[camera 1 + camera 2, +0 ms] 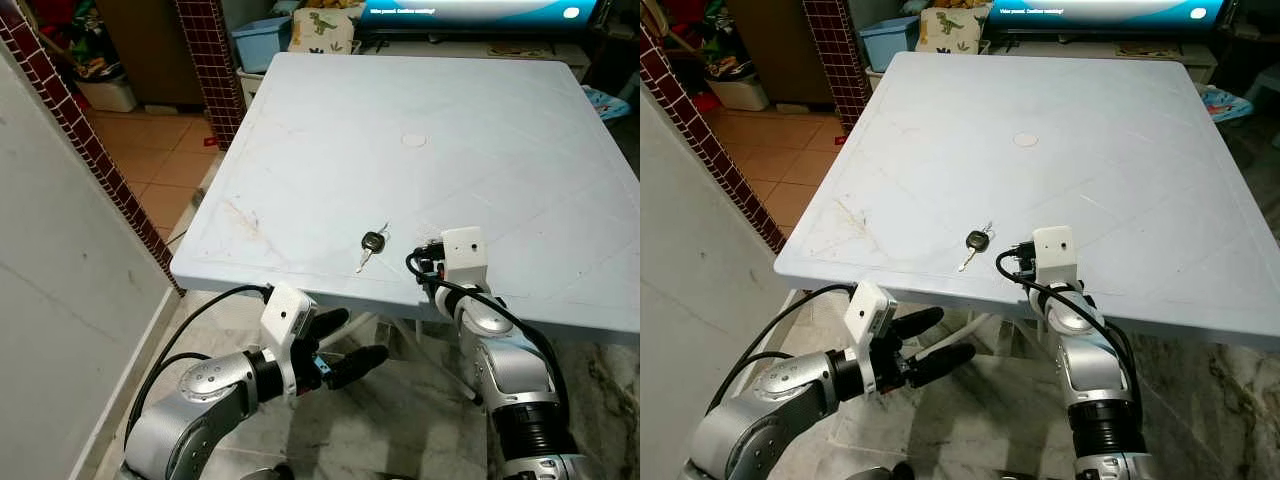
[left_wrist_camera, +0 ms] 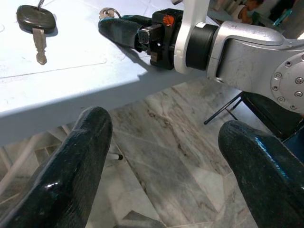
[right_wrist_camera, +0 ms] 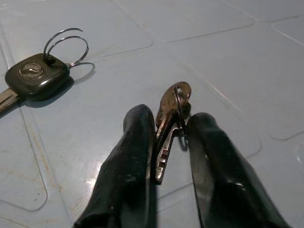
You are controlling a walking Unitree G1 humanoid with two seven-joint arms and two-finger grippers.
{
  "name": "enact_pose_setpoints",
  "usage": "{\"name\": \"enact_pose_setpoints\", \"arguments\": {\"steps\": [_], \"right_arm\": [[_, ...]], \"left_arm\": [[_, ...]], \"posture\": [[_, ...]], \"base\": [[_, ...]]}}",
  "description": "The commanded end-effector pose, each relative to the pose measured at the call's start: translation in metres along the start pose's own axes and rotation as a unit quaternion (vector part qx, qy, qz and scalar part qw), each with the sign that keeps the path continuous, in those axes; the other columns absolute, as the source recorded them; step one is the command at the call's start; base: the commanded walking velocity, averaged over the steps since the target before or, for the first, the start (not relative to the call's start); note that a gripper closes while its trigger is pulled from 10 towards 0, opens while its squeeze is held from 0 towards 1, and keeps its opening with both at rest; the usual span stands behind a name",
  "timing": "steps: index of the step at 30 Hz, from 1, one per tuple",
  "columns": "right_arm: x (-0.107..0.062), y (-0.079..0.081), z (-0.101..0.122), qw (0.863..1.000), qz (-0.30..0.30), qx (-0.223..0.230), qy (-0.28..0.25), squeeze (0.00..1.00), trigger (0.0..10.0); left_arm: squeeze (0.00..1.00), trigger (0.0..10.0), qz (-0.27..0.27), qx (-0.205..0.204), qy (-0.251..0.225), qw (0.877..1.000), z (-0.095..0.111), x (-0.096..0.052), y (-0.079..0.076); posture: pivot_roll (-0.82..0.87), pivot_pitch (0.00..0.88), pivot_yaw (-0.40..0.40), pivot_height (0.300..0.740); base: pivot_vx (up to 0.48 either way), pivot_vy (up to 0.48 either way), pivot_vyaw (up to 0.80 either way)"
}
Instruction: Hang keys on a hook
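Note:
A black-headed key (image 1: 373,241) with a wire ring lies near the front edge of the pale blue table (image 1: 400,100). Just to its right, my right gripper (image 3: 171,118) rests on the tabletop, partly open around a small bunch of brownish metal keys (image 3: 170,107); the wrist view shows them standing between the two fingers. The same gripper (image 2: 118,28) reaches over the table's edge in the left wrist view. My left gripper (image 1: 340,345) hangs open just in front of the front edge, over the floor, with nothing between its fingers.
A white wall (image 1: 60,250) with a red-tiled edge stands close on the left. A red-tiled pillar (image 1: 210,60) and a blue bin (image 1: 262,40) are beyond the table's far left corner. Marble floor (image 1: 400,420) and table legs lie below.

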State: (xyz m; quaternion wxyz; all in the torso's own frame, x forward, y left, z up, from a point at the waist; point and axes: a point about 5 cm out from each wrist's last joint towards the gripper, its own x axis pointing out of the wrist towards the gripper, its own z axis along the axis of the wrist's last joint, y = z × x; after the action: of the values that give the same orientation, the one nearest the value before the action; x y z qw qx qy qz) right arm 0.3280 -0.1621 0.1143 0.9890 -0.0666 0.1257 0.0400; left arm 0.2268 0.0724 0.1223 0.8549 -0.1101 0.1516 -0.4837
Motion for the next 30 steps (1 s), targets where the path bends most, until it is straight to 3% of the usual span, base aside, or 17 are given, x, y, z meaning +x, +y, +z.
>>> {"name": "enact_pose_setpoints", "arguments": {"steps": [1, 18, 22, 24, 29, 30], "right_arm": [[0.0, 0.006, -0.007, 1.0, 0.009, 0.002, 0.01, 0.0, 0.0], [0.001, 0.004, -0.003, 1.0, -0.004, -0.015, -0.004, 0.0, 0.0], [-0.001, -0.004, 0.013, 0.993, -0.05, -0.085, -0.058, 0.0, 0.0], [-0.003, -0.007, 0.024, 0.983, -0.072, -0.142, -0.095, 0.0, 0.0], [-0.006, -0.009, 0.031, 0.967, -0.095, -0.203, -0.121, 0.0, 0.0], [-0.007, -0.01, 0.032, 0.962, -0.102, -0.219, -0.124, 0.0, 1.6]], "left_arm": [[0.0, 10.0, 0.0, 0.008, 0.0, 1.0, 0.002, -0.001, -0.002], [0.0, 10.0, 0.004, 0.018, 0.004, 1.0, 0.002, -0.002, 0.0], [0.0, 10.0, 0.02, 0.026, -0.005, 0.999, 0.005, -0.003, 0.004], [0.0, 10.0, 0.025, 0.03, -0.004, 0.999, 0.004, -0.003, 0.005], [0.0, 10.0, 0.023, 0.031, -0.005, 0.999, 0.004, -0.002, 0.005], [0.0, 10.0, 0.023, 0.031, -0.005, 0.999, 0.004, -0.002, 0.005]], "posture": [[-0.05, 0.124, 0.054, 0.74], [-0.04, 0.123, 0.056, 0.74], [-0.05, 0.12, 0.059, 0.74], [-0.05, 0.12, 0.059, 0.74], [-0.05, 0.12, 0.06, 0.74], [-0.05, 0.12, 0.06, 0.74]], "base": [[0.0, 0.0, 0.0], [0.0, 0.0, 0.0], [0.0, 0.0, 0.0], [0.0, 0.0, 0.0], [0.0, 0.0, 0.0], [0.0, 0.0, 0.0]]}}
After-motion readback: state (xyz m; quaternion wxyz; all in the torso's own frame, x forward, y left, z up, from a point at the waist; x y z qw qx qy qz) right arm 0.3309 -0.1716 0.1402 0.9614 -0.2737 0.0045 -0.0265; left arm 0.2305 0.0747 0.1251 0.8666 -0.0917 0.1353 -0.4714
